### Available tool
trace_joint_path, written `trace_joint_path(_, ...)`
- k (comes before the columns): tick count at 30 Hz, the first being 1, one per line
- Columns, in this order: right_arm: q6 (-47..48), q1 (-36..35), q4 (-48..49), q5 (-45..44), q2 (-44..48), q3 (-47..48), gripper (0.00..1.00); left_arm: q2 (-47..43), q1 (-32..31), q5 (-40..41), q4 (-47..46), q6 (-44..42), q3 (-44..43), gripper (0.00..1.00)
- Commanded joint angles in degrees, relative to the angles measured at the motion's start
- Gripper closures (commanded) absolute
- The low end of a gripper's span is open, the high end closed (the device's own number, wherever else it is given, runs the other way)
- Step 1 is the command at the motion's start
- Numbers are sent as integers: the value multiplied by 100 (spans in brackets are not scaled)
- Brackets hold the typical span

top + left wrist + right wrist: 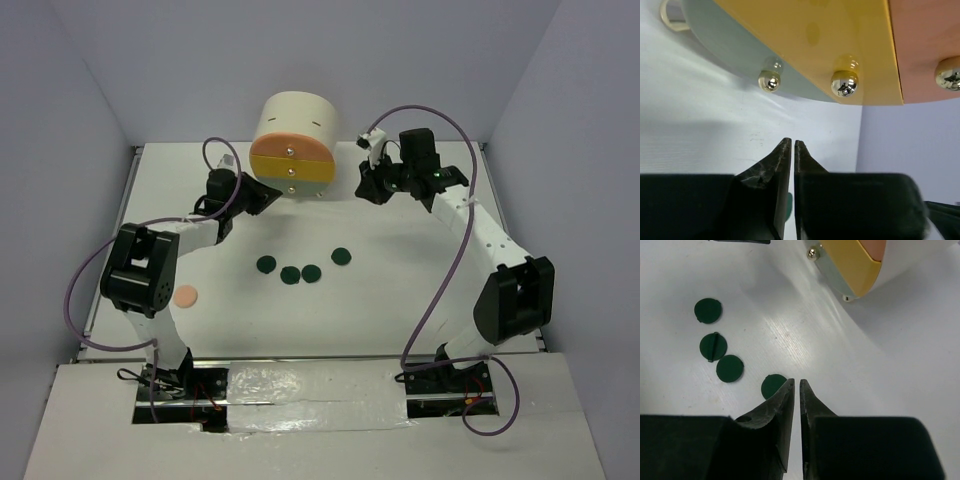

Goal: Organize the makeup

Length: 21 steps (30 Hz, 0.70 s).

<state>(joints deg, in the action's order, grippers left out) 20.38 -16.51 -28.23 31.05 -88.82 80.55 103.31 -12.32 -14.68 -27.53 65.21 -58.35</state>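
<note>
Nearby: puff [185,295] lies flat on the counter [420,300] just beside the left arm's elbow, well apart from both pincers.
Mid-counter: four discs [291,274] lie flat in a loose row running left to right. The right end sits a little farther back, and the middle two are just beside each other.
Other makeup: no sticks, palettes or square show in any view.
Right pincer [795,381]: fingers pressed almost together, pinching nothing. It hangs over the counter beyond the row, off the right side of the cabinet front.
Key relation: right-end disc [773,386] lies just left of the right fingertips in the wrist view, partly hidden by one finger. From above it lies on the base side of that pincer. The right arm looks the nearer one to it, while the left is nearer the puff.
Left pincer [792,142]: fingers pressed together, nothing clearly held, pointing at the drawers with the knobs [844,83] close above and ahead.
Far: cabinet [295,125] stands at the back of the counter. Whether any drawer is ajar I cannot tell.
Likely next: a disc pick would mean spreading the right pincer and drawing it back toward the base.
</note>
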Motion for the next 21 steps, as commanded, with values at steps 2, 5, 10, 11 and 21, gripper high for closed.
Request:
trace_joint_path(2,-8,69,212,217,303,-127,80,224,-34,-220,-850,229,52,74)
trace_joint_path(5,10,104,195,279,321,-145,78,558,-69,-299,-895,255,-158,60)
trace_joint_path(10,-17,192,212,340,321,-145,77,989,-113,-299,-772,229,-615,54)
trace_joint_path(11,-25,201,204,358,321,-137,77,1042,-113,-290,-693,229,-669,54)
trace_joint_path(21,-25,377,195,402,330,-145,77,1543,-122,-211,-702,317,-1029,52)
